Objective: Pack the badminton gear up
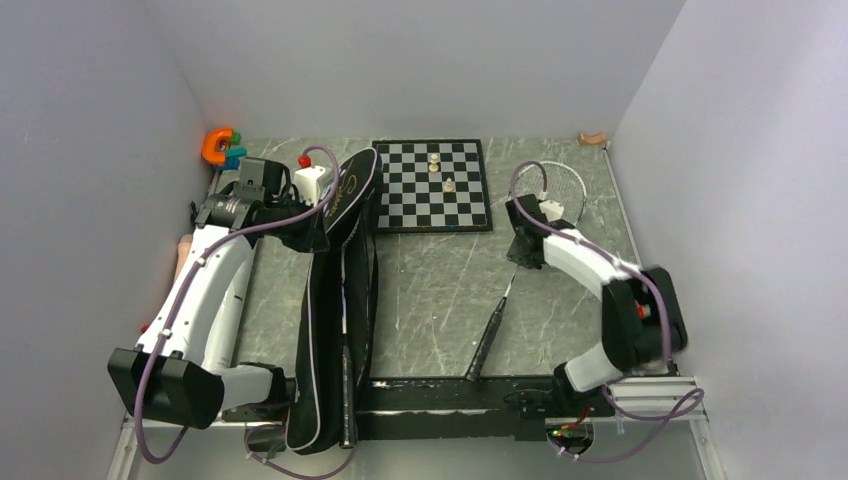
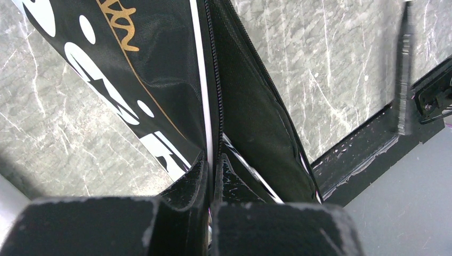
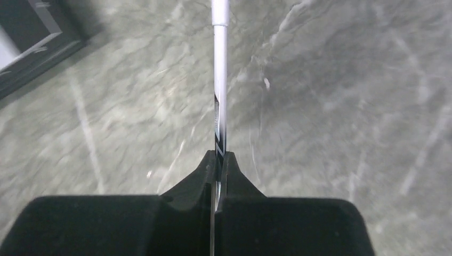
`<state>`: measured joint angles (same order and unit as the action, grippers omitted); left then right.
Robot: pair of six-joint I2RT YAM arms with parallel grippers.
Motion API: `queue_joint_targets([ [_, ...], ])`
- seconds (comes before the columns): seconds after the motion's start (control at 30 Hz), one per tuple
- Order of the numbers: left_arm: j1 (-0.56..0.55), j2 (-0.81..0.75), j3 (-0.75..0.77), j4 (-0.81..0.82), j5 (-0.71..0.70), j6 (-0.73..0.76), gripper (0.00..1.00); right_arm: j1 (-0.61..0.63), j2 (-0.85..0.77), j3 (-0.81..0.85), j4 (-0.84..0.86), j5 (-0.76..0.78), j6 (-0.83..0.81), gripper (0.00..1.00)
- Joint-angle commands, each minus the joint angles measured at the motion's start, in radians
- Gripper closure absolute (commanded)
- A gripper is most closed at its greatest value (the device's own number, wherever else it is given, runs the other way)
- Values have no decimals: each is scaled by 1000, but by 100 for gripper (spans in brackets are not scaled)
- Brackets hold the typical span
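Observation:
The black bag (image 1: 335,300) lies lengthwise left of centre, its mouth held open. My left gripper (image 1: 310,235) is shut on the bag's upper flap; in the left wrist view the gripper (image 2: 213,162) pinches the white-piped zipper edge of the bag (image 2: 160,80). One racket (image 1: 347,390) lies inside the bag, its black handle toward the near edge. A second racket lies on the table, with its silver head (image 1: 562,190) at the back right and its handle (image 1: 484,345) nearer. My right gripper (image 1: 525,250) is shut on this racket's thin shaft (image 3: 219,80), with both fingers (image 3: 208,165) closed against it.
A black-and-white chessboard (image 1: 432,185) with two pieces sits at the back centre. An orange and teal object (image 1: 222,147) is in the back left corner, a beige piece (image 1: 593,138) at the back right. A beige rod (image 1: 182,255) lies along the left wall. Walls enclose three sides.

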<state>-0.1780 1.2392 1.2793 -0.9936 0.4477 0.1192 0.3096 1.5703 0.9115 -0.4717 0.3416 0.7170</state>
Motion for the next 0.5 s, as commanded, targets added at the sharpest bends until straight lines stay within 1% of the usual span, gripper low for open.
queue_joint_targets([
  [0.0, 3, 1, 25, 46, 25, 4, 100, 88, -297, 24, -125, 128, -31, 100],
  [0.13, 3, 20, 18, 76, 26, 7, 100, 293, -480, 66, -282, 193, -18, 100],
  [0.2, 3, 38, 24, 90, 20, 9, 100, 409, -521, 85, -355, 195, 9, 100],
  [0.3, 3, 68, 40, 112, 4, 4, 100, 612, -510, 118, -479, 204, 85, 100],
  [0.4, 3, 94, 54, 146, -27, -8, 100, 812, -458, 170, -592, 271, 171, 100],
  [0.47, 3, 113, 66, 164, -48, -15, 100, 910, -411, 214, -646, 293, 203, 100],
])
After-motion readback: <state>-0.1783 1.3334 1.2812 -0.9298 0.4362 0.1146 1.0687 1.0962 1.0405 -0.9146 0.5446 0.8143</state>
